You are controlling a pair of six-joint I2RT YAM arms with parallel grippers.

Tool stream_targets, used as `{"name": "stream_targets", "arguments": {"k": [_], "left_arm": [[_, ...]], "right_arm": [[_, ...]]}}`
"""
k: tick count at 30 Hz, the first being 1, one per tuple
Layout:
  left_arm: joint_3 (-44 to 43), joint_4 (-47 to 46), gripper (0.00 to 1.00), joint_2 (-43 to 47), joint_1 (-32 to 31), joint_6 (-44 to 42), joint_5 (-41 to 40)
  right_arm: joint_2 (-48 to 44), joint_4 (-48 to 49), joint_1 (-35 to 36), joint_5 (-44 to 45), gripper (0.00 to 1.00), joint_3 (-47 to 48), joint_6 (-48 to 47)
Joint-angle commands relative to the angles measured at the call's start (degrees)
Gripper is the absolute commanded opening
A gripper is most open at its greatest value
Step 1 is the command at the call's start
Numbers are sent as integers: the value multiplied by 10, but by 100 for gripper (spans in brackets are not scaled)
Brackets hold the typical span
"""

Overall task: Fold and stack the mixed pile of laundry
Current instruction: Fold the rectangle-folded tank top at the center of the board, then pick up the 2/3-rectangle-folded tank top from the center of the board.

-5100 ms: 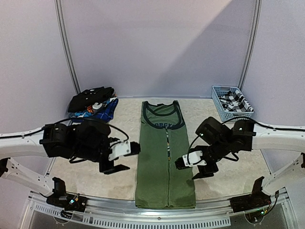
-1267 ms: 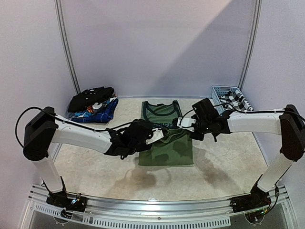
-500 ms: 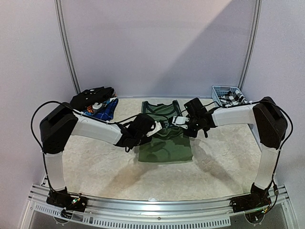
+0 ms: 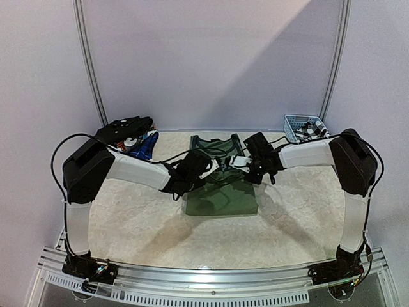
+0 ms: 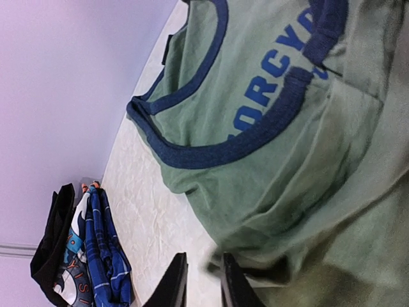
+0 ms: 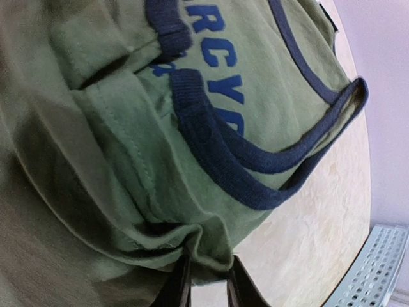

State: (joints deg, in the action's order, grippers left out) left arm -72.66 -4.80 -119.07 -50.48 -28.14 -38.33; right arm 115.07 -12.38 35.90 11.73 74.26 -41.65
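- The olive-green T-shirt (image 4: 220, 192) lies doubled over on the table (image 4: 140, 211), on the left-arm side of the light-blue basket (image 4: 292, 132). Its hem half is laid up to the edge of the blue lettering.
- The left gripper (image 5: 199, 283) and right gripper (image 6: 206, 283) sit at the turned-up hem, level with the basket's near wall.
- Each claw's fingers stand a slit apart with a cloth fold at the tips. Whether either pinches it cannot be told.
- Step in hand, I judge: finishing the hem-to-collar fold.
- The next move calls for lifting clear without dragging the top layer.
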Motion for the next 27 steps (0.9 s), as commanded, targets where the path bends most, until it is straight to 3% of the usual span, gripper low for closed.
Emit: {"name": "stream_targets", "arguments": {"k": [1, 3, 8, 13, 17, 21, 27], "left_arm": [[-22, 11, 23, -11, 11, 18, -25], [-23, 14, 27, -3, 11, 23, -44], [-8, 65, 35, 77, 7, 56, -45], [97, 94, 40, 227, -29, 16, 112], [193, 129, 37, 326, -35, -30, 351], [168, 222, 34, 302, -34, -36, 436], [135, 231, 38, 225, -37, -41, 439]], "right_arm": [[9, -16, -11, 15, 28, 26, 26], [1, -21, -15, 17, 37, 29, 38], [-78, -63, -25, -8, 44, 17, 73], [-220, -102, -27, -142, 46, -90, 46], [-333, -156, -27, -320, 46, -182, -36], [-370, -177, -4, -368, 42, -216, -97], [-277, -183, 29, -318, 35, -182, -112]]}}
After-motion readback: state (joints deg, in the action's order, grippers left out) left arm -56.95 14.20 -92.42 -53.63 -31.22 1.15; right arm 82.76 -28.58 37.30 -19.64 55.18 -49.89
